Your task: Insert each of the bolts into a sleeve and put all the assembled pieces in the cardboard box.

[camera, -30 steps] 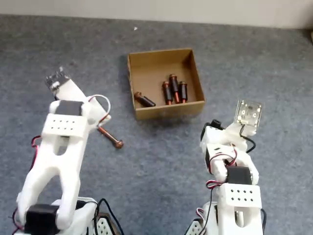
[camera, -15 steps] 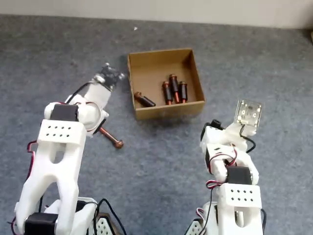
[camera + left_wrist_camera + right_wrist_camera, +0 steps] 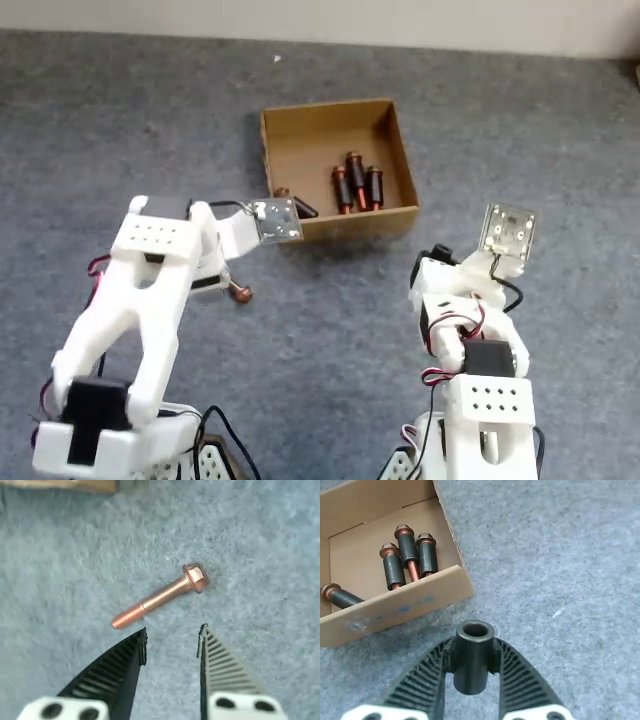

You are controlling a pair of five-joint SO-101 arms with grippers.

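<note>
Looking steeply down from overhead in the high view, taking in the whole grey carpet (image 3: pixel 520 120), with the cardboard box (image 3: pixel 345 225) near the middle. Hovering close over the carpet in the left wrist view, facing down past the left gripper (image 3: pixel 173 628) at a bare bolt (image 3: pixel 160 596), just catching a strip of the box. Peering forward and down in the right wrist view, past the right gripper (image 3: pixel 472 642) and the sleeve (image 3: pixel 472 667) between its fingers, sharing the box and its four assembled pieces (image 3: pixel 406 547) with the high view.
</note>
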